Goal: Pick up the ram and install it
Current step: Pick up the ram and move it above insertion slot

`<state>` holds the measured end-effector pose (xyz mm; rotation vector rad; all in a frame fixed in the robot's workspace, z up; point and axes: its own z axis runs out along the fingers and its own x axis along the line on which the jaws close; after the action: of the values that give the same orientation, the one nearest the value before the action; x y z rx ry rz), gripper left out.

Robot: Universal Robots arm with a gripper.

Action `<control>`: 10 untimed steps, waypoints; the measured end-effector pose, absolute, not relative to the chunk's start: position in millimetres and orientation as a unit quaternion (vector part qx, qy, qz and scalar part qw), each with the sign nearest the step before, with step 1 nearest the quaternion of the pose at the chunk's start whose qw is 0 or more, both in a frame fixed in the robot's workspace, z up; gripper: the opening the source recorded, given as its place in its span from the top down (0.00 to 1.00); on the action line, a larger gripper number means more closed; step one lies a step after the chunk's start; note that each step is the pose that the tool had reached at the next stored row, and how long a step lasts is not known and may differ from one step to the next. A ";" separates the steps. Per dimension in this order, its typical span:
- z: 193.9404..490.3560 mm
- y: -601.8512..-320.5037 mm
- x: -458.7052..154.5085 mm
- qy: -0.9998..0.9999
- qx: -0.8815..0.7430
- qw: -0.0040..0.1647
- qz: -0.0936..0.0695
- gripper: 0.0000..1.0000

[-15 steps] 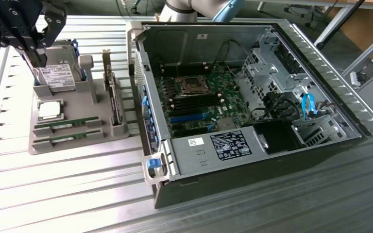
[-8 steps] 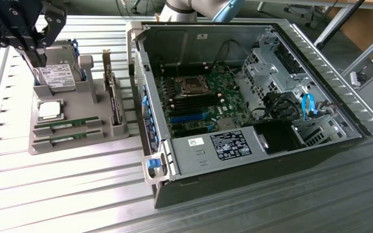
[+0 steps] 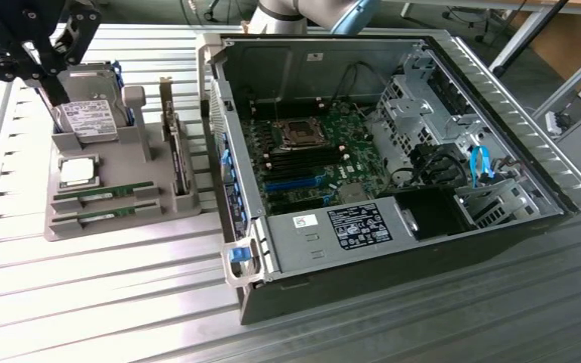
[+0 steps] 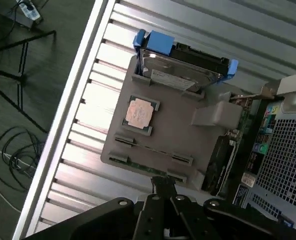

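Two ram sticks stand on edge in slots at the near end of a grey parts holder (image 3: 119, 227). One ram stick (image 3: 104, 194) (image 4: 152, 149) sits just behind the other ram stick (image 3: 106, 214) (image 4: 147, 169). My black gripper (image 3: 54, 89) (image 4: 163, 186) hangs well above the holder's far end at the exterior view's left, over the hard drive (image 3: 88, 117) (image 4: 180, 70). Its fingers are shut with nothing between them. The open computer case (image 3: 532, 174) lies at the exterior view's right, with its motherboard (image 3: 306, 155) exposed.
The holder also carries a silver processor chip (image 3: 79, 171) (image 4: 139, 112) and an upright expansion card (image 3: 175, 151). Cables and drive cages (image 3: 472, 166) crowd the case's right half. The slatted metal table (image 3: 99, 302) ends close to the holder's left side, with floor cables (image 4: 13, 150) beyond.
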<state>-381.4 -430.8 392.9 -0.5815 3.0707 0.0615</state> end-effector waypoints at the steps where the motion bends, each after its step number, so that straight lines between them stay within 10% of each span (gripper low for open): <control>1: 392.9 -430.8 -381.4 0.977 -0.211 0.007 0.018 0.91; 10: 392.7 -430.7 -381.4 0.934 -0.357 0.000 -0.002 0.91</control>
<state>-381.4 -430.7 392.7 -1.1202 2.9345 -0.0071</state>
